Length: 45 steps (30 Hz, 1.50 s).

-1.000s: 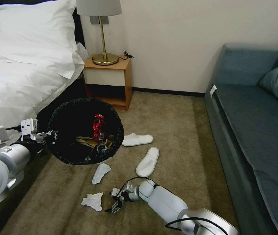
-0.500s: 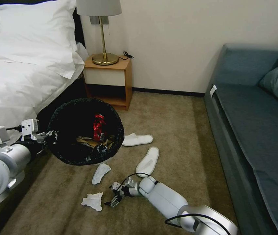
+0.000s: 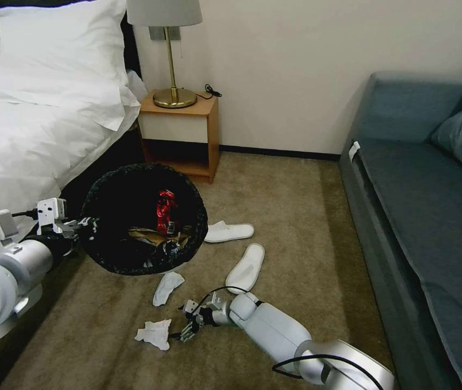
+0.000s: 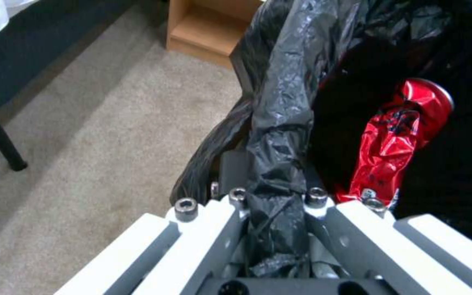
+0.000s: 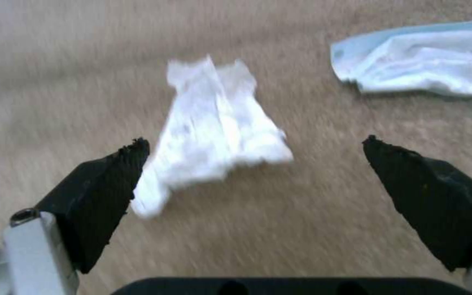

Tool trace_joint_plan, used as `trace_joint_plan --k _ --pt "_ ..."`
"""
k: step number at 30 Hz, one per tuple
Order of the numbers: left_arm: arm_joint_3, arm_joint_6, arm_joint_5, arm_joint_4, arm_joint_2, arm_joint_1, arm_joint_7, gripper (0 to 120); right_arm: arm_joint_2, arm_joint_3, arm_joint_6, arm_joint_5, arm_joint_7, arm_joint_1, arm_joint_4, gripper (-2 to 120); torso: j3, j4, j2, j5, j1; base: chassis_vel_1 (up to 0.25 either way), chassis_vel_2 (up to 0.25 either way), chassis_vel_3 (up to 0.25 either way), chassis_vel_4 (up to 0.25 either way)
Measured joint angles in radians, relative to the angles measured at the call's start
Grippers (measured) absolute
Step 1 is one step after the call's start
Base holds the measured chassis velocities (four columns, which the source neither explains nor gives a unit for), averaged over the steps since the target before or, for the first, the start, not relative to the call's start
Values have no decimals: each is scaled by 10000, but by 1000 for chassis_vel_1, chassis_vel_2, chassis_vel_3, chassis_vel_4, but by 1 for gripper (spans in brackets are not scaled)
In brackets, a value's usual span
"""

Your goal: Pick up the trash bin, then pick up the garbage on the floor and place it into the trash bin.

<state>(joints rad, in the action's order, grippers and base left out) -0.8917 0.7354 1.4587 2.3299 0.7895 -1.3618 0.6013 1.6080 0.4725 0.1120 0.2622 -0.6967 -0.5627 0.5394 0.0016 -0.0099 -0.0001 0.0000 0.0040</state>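
Your left gripper [image 3: 82, 226], frame left, is clamped on the trash bin [image 3: 112, 195] rim; its fingertips are buried in black liner. Right gripper [image 3: 183, 335], bottom centre, spread wide just beside a crumpled tissue [image 3: 155, 333]. Bin contents partly shadowed; red can [image 3: 164, 210] visible.

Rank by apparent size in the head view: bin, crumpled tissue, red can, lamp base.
1. Bin, largest.
2. Lamp base and crumpled tissue: alike, and the base is farther, so unranked.
3. Red can, smallest.
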Motion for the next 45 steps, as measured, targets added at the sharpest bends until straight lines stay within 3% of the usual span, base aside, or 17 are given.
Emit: trace_joint_plan --k 10,19,27,45 --pt "-33 0 20 40 -7 -34 51 2 0 779 -1817 4363 988 -58 383 100 0 0 0 0 -1 0 0 0 0" --pt "7 0 10 20 21 -23 52 2 0 682 -2684 6660 1474 -176 152 100 0 -1 1 0 0 0 0 0 0" --pt "47 0 -19 -38 79 -3 51 2 0 811 -2877 6875 1772 -445 78 100 0 -1 0 0 0 0 0 0 0" --pt "99 0 -77 -170 118 109 -40 2 0 623 -2625 5536 1919 -410 329 100 0 0 0 0 0 0 0 0 0"
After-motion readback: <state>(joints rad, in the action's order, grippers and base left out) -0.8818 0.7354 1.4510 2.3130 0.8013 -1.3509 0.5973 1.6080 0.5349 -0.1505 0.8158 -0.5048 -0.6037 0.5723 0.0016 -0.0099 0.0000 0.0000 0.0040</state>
